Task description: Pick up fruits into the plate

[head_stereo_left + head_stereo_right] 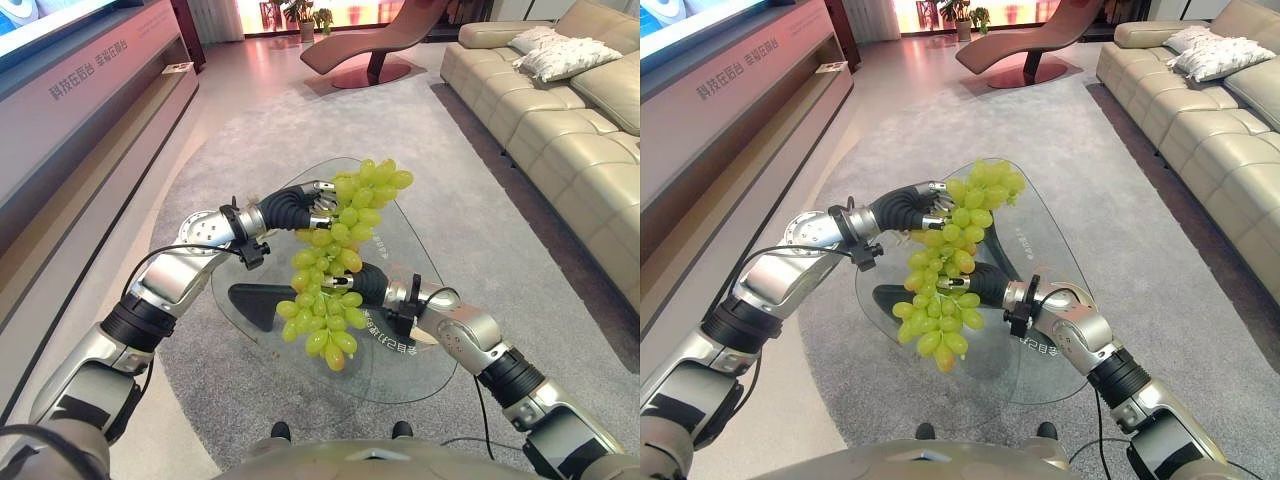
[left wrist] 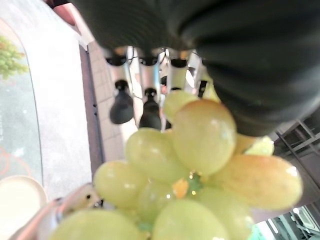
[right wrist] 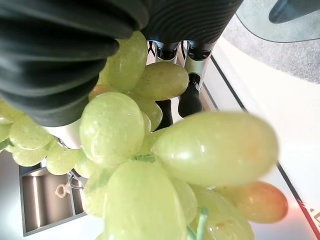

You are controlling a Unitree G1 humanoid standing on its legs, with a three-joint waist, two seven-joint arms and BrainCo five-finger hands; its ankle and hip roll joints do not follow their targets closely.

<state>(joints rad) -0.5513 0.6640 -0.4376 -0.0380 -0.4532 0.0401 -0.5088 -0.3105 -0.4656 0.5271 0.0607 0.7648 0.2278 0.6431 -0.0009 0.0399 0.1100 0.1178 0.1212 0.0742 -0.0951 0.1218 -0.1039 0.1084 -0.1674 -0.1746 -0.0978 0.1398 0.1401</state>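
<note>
A large bunch of green grapes (image 1: 330,270) hangs in the air above the glass table (image 1: 425,235). My left hand (image 1: 298,208) grips the top of the bunch, where the grapes (image 2: 200,135) press against its palm below the curled fingers (image 2: 149,107). My right hand (image 1: 372,285) comes in from the right and holds the middle of the bunch. In its wrist view the grapes (image 3: 130,125) crowd between its cover and its fingers (image 3: 190,97). The lower grapes dangle freely under both hands. A pale round rim (image 2: 15,200), perhaps a plate, shows in the left wrist view.
The table is a rounded glass top on a dark base (image 1: 255,305), standing on a grey carpet (image 1: 470,180). A beige sofa (image 1: 570,130) runs along the right. A long low cabinet (image 1: 80,120) lines the left, and a brown lounge chair (image 1: 370,45) stands at the back.
</note>
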